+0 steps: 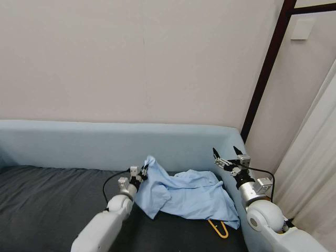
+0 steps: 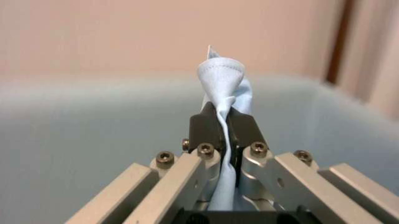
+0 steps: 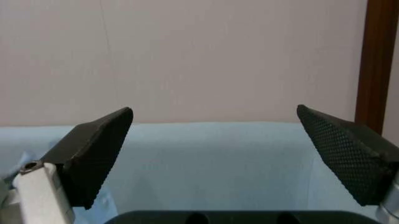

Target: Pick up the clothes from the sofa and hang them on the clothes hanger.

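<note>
head view: left gripper (image 1: 143, 169) seemingly pinches shirt (image 1: 193, 198).

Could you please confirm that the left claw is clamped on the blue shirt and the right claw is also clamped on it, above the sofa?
Not quite: the left claw is clamped on the blue shirt, but the right claw is open and holds nothing. The right wrist view shows its fingers spread wide with no cloth between them.

Plain beige wall (image 1: 131, 58), dark brown frame (image 1: 265, 68) at right, pale blue sofa (image 1: 105, 144), dark grey seat (image 1: 47, 194)
</note>
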Available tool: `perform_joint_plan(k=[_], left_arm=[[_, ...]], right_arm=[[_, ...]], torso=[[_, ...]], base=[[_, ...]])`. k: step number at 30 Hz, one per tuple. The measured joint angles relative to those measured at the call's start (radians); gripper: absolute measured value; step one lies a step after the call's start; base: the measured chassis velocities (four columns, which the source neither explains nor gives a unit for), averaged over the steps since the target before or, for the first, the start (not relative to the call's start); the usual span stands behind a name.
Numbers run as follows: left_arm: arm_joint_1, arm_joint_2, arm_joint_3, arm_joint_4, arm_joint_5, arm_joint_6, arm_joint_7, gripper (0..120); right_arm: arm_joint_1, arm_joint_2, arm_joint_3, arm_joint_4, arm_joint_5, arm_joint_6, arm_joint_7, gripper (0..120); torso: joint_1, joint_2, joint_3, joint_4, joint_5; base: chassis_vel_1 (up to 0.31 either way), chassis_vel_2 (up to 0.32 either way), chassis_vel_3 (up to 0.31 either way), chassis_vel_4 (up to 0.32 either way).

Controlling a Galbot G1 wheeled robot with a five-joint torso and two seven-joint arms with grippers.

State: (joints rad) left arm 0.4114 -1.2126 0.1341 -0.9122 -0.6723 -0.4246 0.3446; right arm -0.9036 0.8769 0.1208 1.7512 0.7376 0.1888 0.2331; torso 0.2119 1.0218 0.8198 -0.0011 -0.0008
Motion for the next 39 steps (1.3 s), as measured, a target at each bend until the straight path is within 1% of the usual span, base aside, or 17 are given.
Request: perform_joint_plan(k=[3,4,8,14,16,18,21,22,23,24,27,30,33,34,36,38,39], left_arm=[[-0.175,0.01,0.072,0.038,0.001,-0.092,0.16,0],[-0.175,0.01,0.072,0.038,0.001,-0.092,0.16,0],[-0.396,0.005,0.165,0.082,-0.058,-0.143,0.343,0],[-0.53,-0.007,0.214,0.1,-0.122,-0.16,0.464,0],[-0.634,0.003,0.241,0.063,-0.181,-0.156,0.58,0],[-0.644,0.008,0.243,0.053,-0.186,-0.152,0.596,0],[-0.681,0.089,0.263,-0.054,-0.192,-0.114,0.743,0],[-0.676,0.145,0.274,-0.106,-0.174,-0.098,0.812,0],[-0.676,0.145,0.274,-0.106,-0.174,-0.098,0.812,0],[-0.64,0.223,0.285,-0.169,-0.122,-0.09,0.894,0],[-0.493,0.351,0.268,-0.273,0.025,-0.085,1.003,0],[-0.438,0.375,0.247,-0.295,0.068,-0.09,1.026,0],[-0.267,0.422,0.145,-0.335,0.206,-0.125,1.081,0],[-0.267,0.422,0.145,-0.335,0.206,-0.125,1.081,0],[-0.012,0.432,-0.009,-0.331,0.376,-0.188,1.135,0],[0.098,0.403,-0.097,-0.272,0.485,-0.25,1.172,0],[0.098,0.403,-0.097,-0.272,0.485,-0.25,1.172,0]], right_arm=[[0.0,0.004,0.013,0.001,0.013,-0.001,0.01,100],[0.0,0.004,0.013,0.001,0.013,-0.001,0.01,100],[0.001,0.002,0.029,0.015,0.022,-0.006,0.016,100],[-0.001,0.0,0.042,0.022,0.027,-0.009,0.024,100],[-0.009,-0.004,0.057,0.024,0.029,-0.01,0.027,100],[-0.01,-0.004,0.058,0.024,0.029,-0.01,0.027,100],[-0.026,-0.004,0.076,0.03,0.029,-0.01,0.029,100],[-0.031,-0.002,0.081,0.034,0.029,-0.01,0.03,100],[-0.031,-0.002,0.081,0.034,0.029,-0.01,0.03,100],[-0.036,0.003,0.085,0.04,0.029,-0.01,0.03,100],[-0.039,0.009,0.085,0.047,0.026,-0.01,0.031,100],[-0.039,0.01,0.083,0.048,0.025,-0.01,0.031,100],[-0.037,0.016,0.072,0.047,0.02,-0.01,0.032,100],[-0.037,0.016,0.072,0.047,0.02,-0.01,0.032,100],[-0.033,0.02,0.055,0.045,0.011,-0.01,0.032,100],[-0.033,0.021,0.044,0.044,0.007,-0.01,0.031,100],[-0.033,0.021,0.044,0.044,0.007,-0.01,0.031,100]], torso=[[0.0,0.0,0.0,-0.0004,0.0004],[0.0,0.0,0.0,-0.0004,0.0004],[0.0,0.0,0.0,0.0001,0.0001],[0.0,0.0,0.0,-0.0001,0.0003],[0.0,0.0,0.0,-0.0005,0.0006],[0.0,0.0,0.0,-0.0005,0.0006],[0.0,0.0,0.0,-0.0006,0.0004],[0.0,0.0,0.0,-0.0004,0.0004],[0.0,0.0,0.0,-0.0004,0.0004],[0.0,0.0,0.0,0.0006,0.0004],[0.0,0.0,0.0,0.0009,-0.0008],[0.0,0.0,0.0,0.0009,-0.0008],[0.0,0.0,0.0,-0.0002,-0.0002],[0.0,0.0,0.0,-0.0002,-0.0002],[0.0,0.0,0.0,0.0004,-0.0009],[0.0,0.0,0.0,0.0006,-0.0006],[0.0,0.0,0.0,0.0006,-0.0006]], base=[[0.0,0.0,0.0,0.0],[0.0,0.0,0.0,0.0],[0.0,0.0,0.0,0.0],[0.0,0.0,0.0,0.0],[0.0,0.0,0.0,0.0],[0.0,0.0,0.0,0.0],[0.0,0.0,0.0,0.0],[0.0,0.0,0.0,0.0],[0.0,0.0,0.0,0.0],[0.0,0.0,0.0,0.0],[0.0,0.0,0.0,0.0],[0.0,0.0,0.0,0.0],[0.0,0.0,0.0,0.0],[0.0,0.0,0.0,0.0],[0.0,0.0,0.0,0.0],[0.0,0.0,0.0,0.0],[0.0,0.0,0.0,0.0]])
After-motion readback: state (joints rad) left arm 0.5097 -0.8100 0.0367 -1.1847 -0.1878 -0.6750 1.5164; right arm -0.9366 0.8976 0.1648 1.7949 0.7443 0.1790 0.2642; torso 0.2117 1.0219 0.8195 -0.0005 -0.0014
